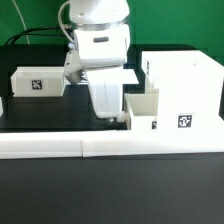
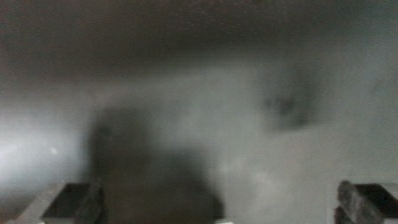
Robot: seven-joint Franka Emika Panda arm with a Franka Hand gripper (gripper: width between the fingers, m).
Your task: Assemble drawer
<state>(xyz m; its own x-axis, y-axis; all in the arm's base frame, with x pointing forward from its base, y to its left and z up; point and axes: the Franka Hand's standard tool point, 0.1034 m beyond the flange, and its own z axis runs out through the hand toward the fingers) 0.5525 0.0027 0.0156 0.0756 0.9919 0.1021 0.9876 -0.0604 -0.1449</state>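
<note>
The tall white drawer casing (image 1: 182,82) stands at the exterior view's right, with a square tag on its front. One small open-top tray (image 1: 143,112) sits against the casing's left side. The second tray (image 1: 38,82), with a tag on its front, rests at the far left. My gripper (image 1: 109,116) hangs low over the black table just left of the first tray. In the wrist view the picture is very blurred. The two fingertips (image 2: 71,203) show at the frame's corners, far apart, with nothing sharp between them.
A long low white wall (image 1: 100,146) runs along the front of the table. The flat marker board (image 1: 131,73) lies behind my arm. Black table (image 1: 40,112) shows between the left tray and the wall.
</note>
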